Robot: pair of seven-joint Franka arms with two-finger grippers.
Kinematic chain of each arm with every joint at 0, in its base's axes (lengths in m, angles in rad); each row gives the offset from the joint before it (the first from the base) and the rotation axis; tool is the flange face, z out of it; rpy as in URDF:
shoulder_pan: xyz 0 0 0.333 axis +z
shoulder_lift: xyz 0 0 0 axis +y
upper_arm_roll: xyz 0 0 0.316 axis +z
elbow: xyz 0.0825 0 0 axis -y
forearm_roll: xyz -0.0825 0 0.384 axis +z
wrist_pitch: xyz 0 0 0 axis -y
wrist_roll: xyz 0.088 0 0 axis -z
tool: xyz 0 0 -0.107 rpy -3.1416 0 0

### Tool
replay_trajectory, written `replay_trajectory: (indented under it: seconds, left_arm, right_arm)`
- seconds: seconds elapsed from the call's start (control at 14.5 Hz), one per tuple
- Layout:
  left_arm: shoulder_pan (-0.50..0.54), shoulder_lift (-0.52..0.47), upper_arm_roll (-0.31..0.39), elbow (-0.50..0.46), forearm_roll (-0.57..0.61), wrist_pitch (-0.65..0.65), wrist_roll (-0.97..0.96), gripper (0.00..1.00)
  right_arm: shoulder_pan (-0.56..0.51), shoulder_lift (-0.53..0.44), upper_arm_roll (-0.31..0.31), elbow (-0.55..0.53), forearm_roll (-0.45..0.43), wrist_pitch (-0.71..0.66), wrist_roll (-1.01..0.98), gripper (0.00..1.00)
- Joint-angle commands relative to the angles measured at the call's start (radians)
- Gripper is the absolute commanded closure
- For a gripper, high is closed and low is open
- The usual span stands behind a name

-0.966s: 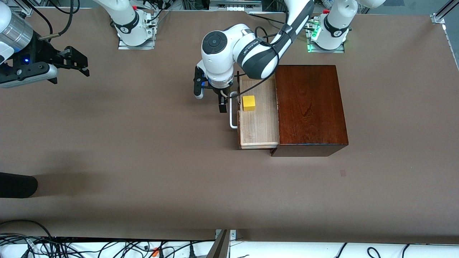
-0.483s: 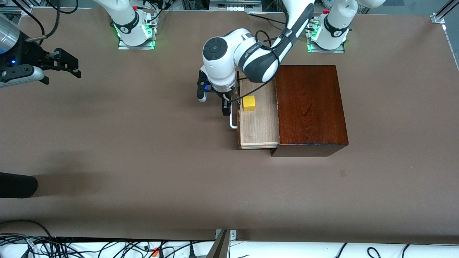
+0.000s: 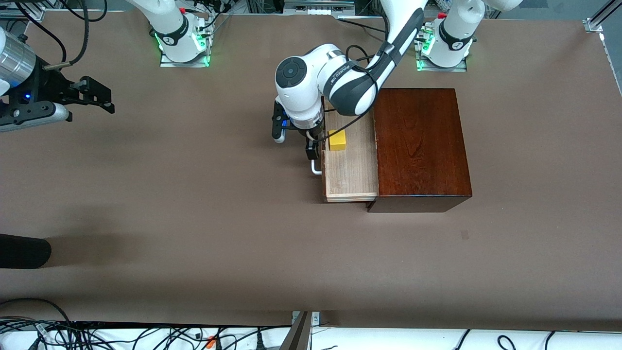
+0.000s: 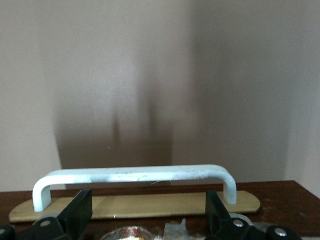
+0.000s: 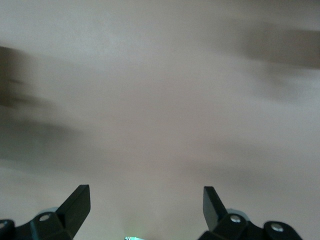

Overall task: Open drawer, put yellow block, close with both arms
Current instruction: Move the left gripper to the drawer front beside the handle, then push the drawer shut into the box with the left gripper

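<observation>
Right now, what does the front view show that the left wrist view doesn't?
Front view only: the yellow block lying in the open drawer, the box, and the right gripper, open, waiting over bare table toward the right arm's end.

Left wrist view only: the left gripper's fingers open, with the handle spanning the gap between them.

Both: the handle, the drawer's dark front, the table.

Yellow block (image 3: pixel 337 140), pale wood drawer (image 3: pixel 351 167), white handle (image 4: pixel 132 178), mahogany box (image 3: pixel 420 146).
</observation>
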Motion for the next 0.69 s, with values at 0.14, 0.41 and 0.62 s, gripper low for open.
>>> replay_trajectory:
  seconds: [0.14, 0.41, 0.62]
  left_arm:
    - [0.009, -0.013, 0.004, 0.001, 0.078, -0.065, -0.013, 0.00]
    - [0.046, -0.021, 0.004, 0.002, 0.108, -0.105, -0.007, 0.00]
    - [0.080, -0.029, 0.004, 0.001, 0.116, -0.125, -0.004, 0.00]
  right_arm:
    - [-0.013, 0.009, -0.002, 0.025, 0.004, 0.004, 0.009, 0.00]
    - [-0.014, 0.012, -0.002, 0.025, -0.006, 0.003, 0.011, 0.00]
    - [-0.005, 0.016, 0.002, 0.031, -0.006, 0.004, 0.011, 0.00]
